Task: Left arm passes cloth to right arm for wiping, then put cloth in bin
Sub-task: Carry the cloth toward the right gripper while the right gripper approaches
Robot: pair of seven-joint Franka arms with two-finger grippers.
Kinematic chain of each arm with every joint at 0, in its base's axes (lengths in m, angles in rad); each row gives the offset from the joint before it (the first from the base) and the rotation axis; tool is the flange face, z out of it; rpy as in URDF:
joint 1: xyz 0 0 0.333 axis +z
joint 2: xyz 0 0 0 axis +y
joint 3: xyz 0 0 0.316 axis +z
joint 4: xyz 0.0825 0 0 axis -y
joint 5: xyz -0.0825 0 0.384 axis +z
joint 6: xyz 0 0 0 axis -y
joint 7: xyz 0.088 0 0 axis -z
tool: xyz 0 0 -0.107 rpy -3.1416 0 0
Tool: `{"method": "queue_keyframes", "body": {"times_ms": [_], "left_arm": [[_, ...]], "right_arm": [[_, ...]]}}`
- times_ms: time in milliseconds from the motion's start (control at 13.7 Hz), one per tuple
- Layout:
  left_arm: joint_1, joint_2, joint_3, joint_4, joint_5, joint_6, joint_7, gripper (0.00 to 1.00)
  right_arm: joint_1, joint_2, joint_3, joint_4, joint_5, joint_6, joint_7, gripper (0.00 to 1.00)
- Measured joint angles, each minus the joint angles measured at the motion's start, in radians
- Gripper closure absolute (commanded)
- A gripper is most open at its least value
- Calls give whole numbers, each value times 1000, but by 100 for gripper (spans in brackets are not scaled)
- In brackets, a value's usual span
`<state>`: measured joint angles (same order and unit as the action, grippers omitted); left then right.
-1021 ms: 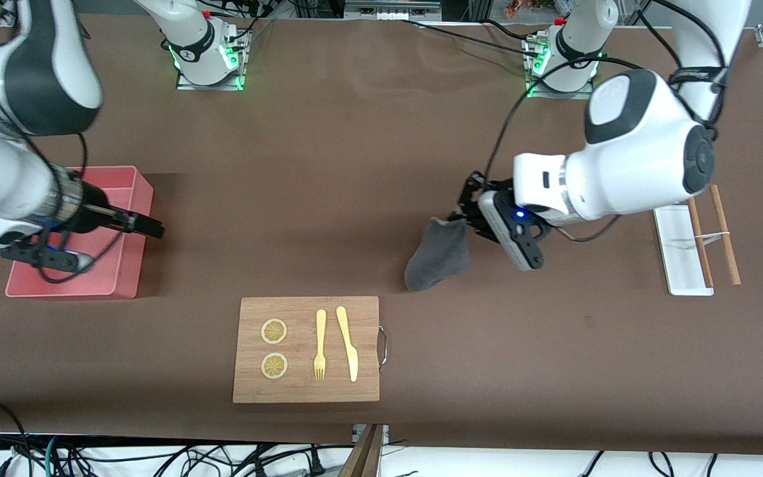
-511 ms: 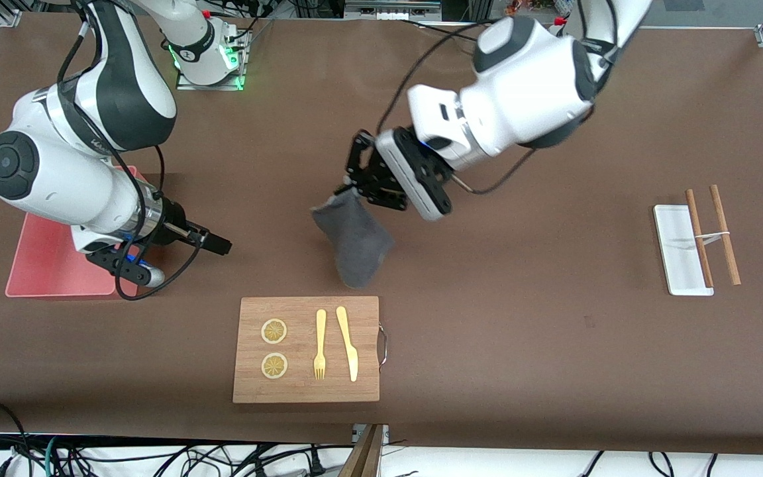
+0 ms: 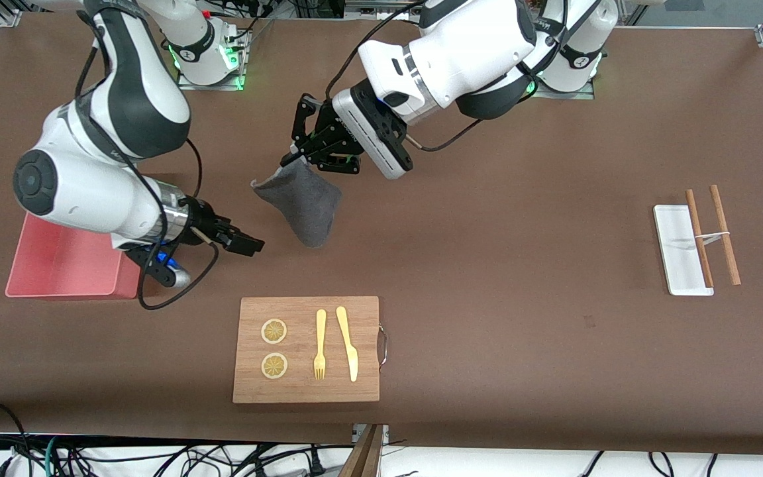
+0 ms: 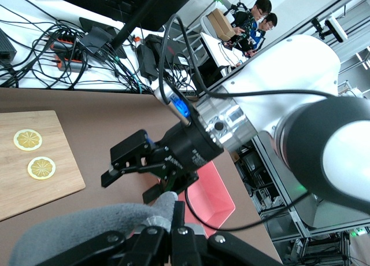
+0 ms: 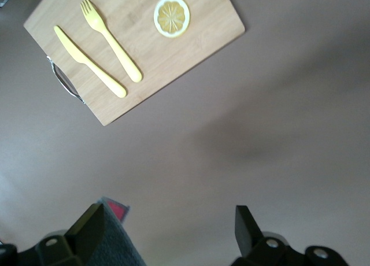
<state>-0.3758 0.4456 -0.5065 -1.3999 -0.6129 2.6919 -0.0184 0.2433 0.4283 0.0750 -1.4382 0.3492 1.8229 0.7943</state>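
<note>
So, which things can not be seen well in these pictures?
- The bin, front view: the right arm covers one corner, so its inside is only partly seen.
- The cloth: the crimson-pink face shows only as a sliver in the right wrist view; the left gripper hides the held edge.
- The right gripper, right wrist view: fingers cut off by the picture's edge.
</note>
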Motion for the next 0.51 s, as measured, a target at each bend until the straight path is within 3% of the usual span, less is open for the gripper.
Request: {"method": "queue_keyframes", "body": {"times_ms": [511], "left_arm": [[2,1,8,33,-27,21,-96,100]], "right_arm": [[35,-23,-17,14,0,-126,95,0]]}}
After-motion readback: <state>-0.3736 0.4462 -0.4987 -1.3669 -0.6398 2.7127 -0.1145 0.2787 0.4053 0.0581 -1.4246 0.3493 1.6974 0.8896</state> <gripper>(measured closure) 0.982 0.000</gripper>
